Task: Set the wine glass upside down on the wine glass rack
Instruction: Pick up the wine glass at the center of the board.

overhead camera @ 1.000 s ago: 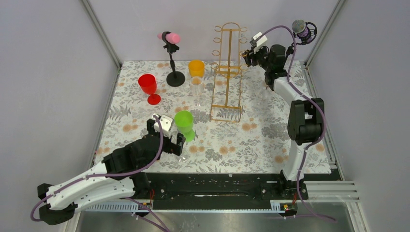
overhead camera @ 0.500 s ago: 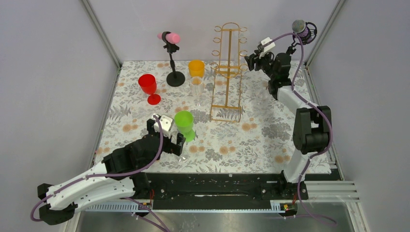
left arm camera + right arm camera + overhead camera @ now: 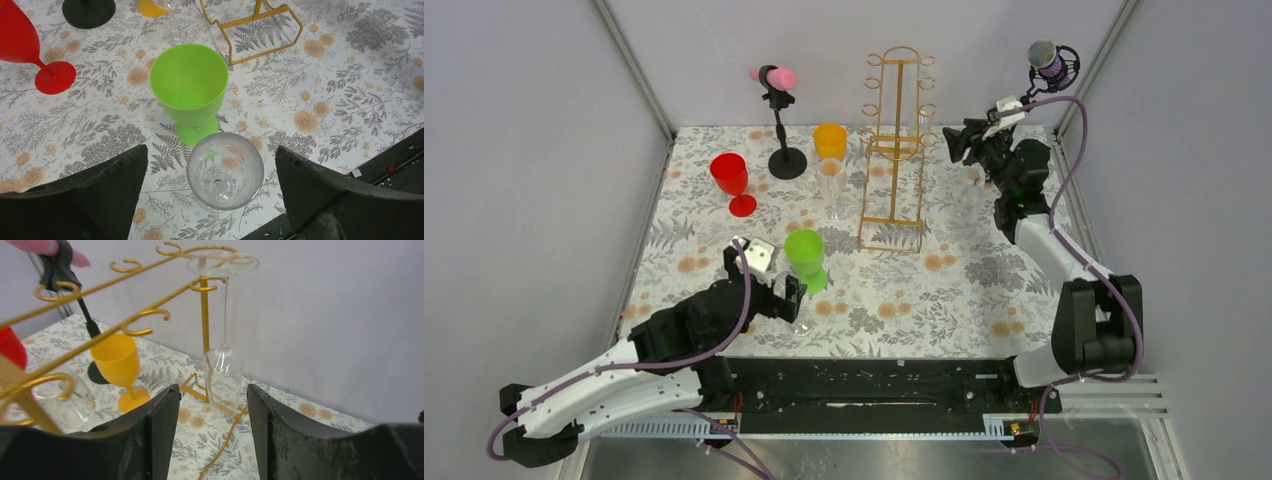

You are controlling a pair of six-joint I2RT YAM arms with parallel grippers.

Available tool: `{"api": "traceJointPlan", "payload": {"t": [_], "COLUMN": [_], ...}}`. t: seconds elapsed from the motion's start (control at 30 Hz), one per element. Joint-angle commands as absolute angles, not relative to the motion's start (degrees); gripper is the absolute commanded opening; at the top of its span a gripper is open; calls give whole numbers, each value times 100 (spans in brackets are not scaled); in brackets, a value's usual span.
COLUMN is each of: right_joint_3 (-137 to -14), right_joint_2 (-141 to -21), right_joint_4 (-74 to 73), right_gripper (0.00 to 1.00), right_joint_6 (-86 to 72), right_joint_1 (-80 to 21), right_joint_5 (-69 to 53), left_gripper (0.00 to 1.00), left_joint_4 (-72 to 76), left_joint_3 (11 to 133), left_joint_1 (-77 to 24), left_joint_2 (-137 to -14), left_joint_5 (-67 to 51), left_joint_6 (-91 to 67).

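- The right arm is drawing back to its right. The right pincer (image 3: 964, 140) is now standing off from the wine glass rack (image 3: 894, 150), where a second ago it was close against the rack's side.
- The wine glass (image 3: 223, 365), a clear slender flute, is hanging upside down straight ahead of that pincer. Its foot is sitting in an upper ring hook and its bowl is pointing down.
- The right pincer's jaws are standing apart, gripping nothing.
- The right arm is reaching upward, its wrist facing the rack.
- The left pincer (image 3: 210, 200) is gaping wide, low over the table. A second clear glass (image 3: 225, 170) is standing upright between its fingers, touching neither, with a green goblet (image 3: 189, 85) just beyond.
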State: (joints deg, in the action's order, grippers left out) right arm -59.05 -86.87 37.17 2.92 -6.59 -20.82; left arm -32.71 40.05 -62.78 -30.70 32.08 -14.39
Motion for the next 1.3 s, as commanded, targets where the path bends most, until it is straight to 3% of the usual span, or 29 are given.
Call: {"api": "traceJointPlan", "payload": {"t": [0.0, 0.3, 0.67, 0.93, 1.27], "right_joint_3": [-5478, -5564, -6595, -7056, -6634], "right_joint_2": [-7706, -6378, -6345, -6669, -6547], "right_joint_4": [3646, 819, -2389, -3075, -3045], "right_gripper": [60, 60, 53, 51, 51], "right_joint_6": [-418, -883, -1937, -2323, -2694], "right_joint_1": [-641, -643, -642, -642, -642], "right_joint_5": [-1658, -70, 696, 671, 463], "left_gripper": [99, 99, 99, 99, 89], "left_joint_4": [-2940, -3129, -3619, -4123, -4555], "left_joint_3": [4194, 4611, 5345, 5620, 5510], "left_joint_1": [-6250, -6251, -6249, -6249, -6249], "left_joint_2": [-2922, -2914, -2998, -3005, -2924], "left_joint_5": [3167, 3145, 2922, 2963, 3092], "left_joint_6": [-1368, -1291, -1525, -1941, -2611]}}
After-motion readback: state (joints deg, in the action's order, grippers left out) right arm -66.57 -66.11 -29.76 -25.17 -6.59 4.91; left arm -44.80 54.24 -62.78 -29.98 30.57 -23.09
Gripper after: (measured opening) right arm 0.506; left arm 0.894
